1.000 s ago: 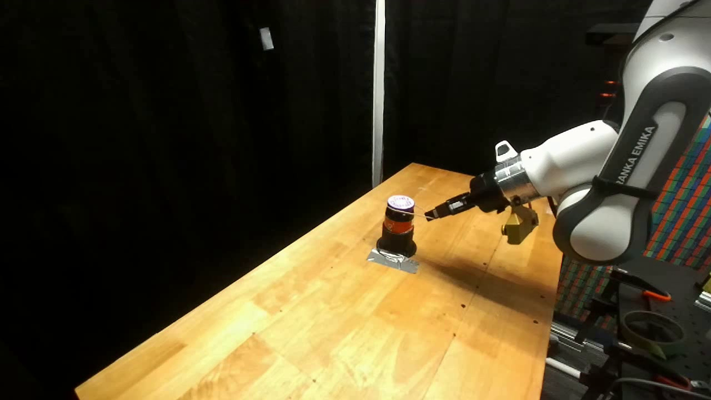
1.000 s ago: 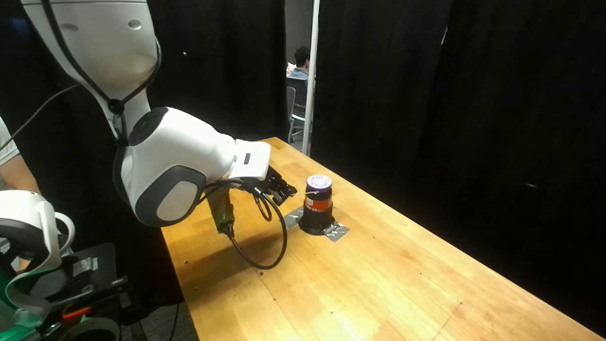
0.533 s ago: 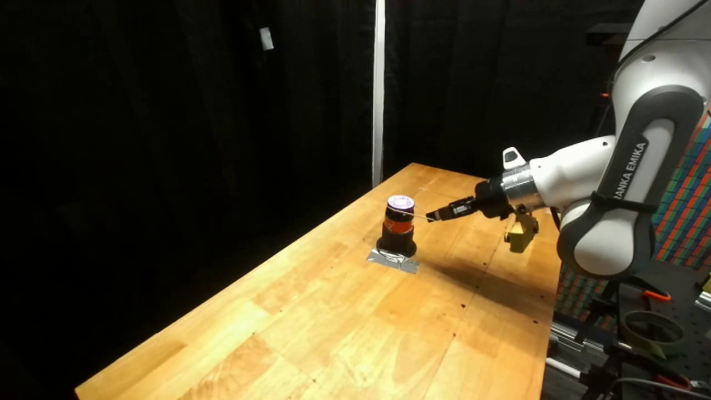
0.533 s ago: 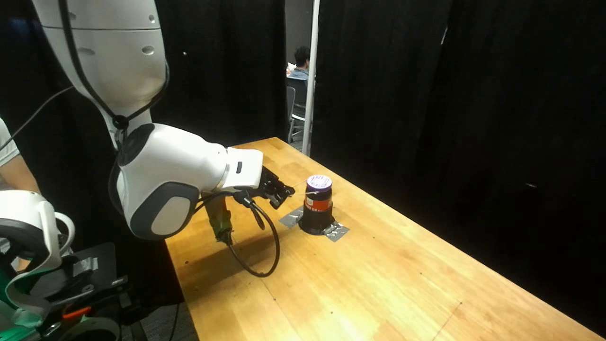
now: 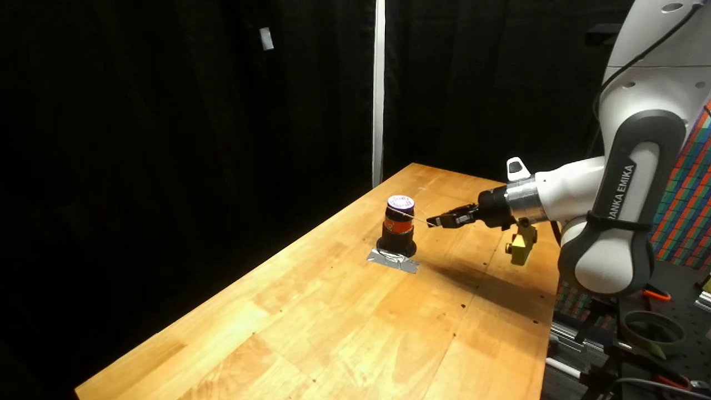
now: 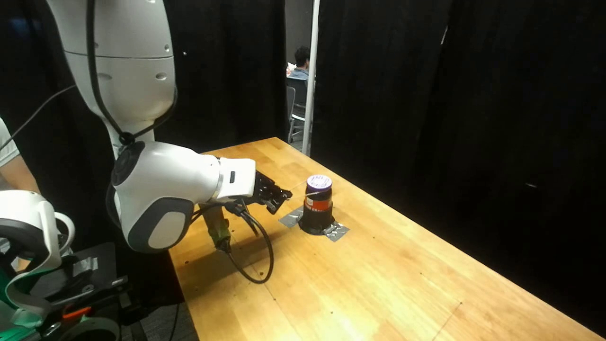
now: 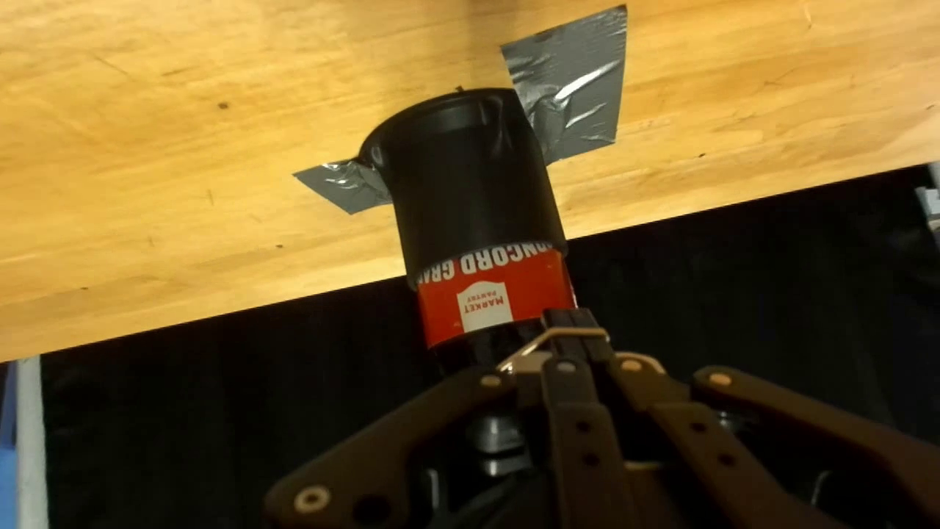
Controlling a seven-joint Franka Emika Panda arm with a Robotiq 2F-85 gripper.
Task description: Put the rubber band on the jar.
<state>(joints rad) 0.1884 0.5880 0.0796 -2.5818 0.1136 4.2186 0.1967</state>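
In an exterior view, a dark, orange-labelled cylindrical jar (image 5: pixel 398 226) is standing upright. Around its upper part, a thin tan rubber band (image 5: pixel 422 220) is stretching toward four o'clock, where a black two-fingered gripper's (image 5: pixel 432 221) jaws are clenching it.

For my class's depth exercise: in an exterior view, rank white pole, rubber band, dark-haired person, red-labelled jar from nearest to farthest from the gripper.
1. Rubber band: stretched from the gripper.
2. Red-labelled jar: upright, ahead.
3. White pole: beyond the table.
4. Dark-haired person: background, past the pole.
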